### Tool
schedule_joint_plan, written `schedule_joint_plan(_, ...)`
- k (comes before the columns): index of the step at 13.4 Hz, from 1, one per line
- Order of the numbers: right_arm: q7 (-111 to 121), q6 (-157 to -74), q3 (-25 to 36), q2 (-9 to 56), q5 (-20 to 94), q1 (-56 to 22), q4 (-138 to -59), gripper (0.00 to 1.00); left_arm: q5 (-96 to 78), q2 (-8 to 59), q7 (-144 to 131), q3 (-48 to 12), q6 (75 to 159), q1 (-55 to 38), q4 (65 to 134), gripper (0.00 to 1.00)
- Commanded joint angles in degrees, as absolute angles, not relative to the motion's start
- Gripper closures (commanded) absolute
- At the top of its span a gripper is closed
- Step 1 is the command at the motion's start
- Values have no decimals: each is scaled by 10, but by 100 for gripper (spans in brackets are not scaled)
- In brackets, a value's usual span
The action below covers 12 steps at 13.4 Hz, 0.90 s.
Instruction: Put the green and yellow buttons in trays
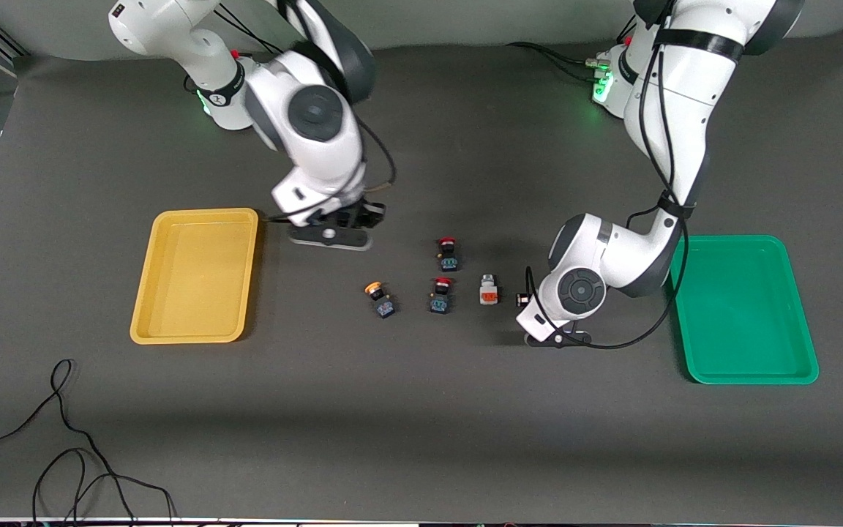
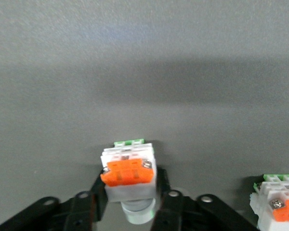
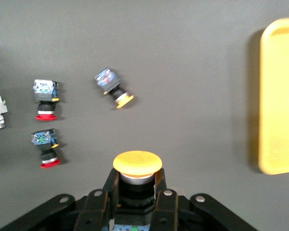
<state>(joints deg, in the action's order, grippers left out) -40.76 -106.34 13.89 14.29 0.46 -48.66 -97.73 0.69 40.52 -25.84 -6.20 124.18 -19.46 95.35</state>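
My right gripper (image 1: 364, 214) hangs over the table beside the yellow tray (image 1: 205, 214). In the right wrist view the gripper (image 3: 137, 179) is shut on a black-bodied button with a yellow cap (image 3: 137, 162). My left gripper (image 1: 525, 301) is low at the table beside the green tray (image 1: 729, 238). In the left wrist view it (image 2: 130, 185) is closing on a white-grey button with an orange face (image 2: 128, 172). A second yellow-capped button (image 1: 380, 298) and a second white-grey button (image 1: 489, 290) lie on the table between the trays. Both trays hold nothing.
Two black-bodied buttons with red caps (image 1: 448, 254) (image 1: 441, 294) lie between the loose yellow-capped and white-grey ones. A black cable (image 1: 63, 439) trails across the table edge nearest the front camera, at the right arm's end.
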Motion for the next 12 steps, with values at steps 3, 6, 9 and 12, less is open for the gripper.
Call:
schedule_joint_plan(3,-104,-1011,333,44,6,-487,-1030,93,18,315,-263,-52,1154,-177,942,100)
schedule_joint_plan(6,73,-1040,462,7,6,-487,-1091,93,20,253,-260,-51,1035,-150,887,100)
schedule_joint_plan(9,205,-1200,548,9,17,-486,-1218,93,19,236,-171,-52,921,-77,819,100)
schedule_joint_plan(12,298,-1394,564,89,103,-474,-1318,93,19,234,-50,-51,889,3,803,100)
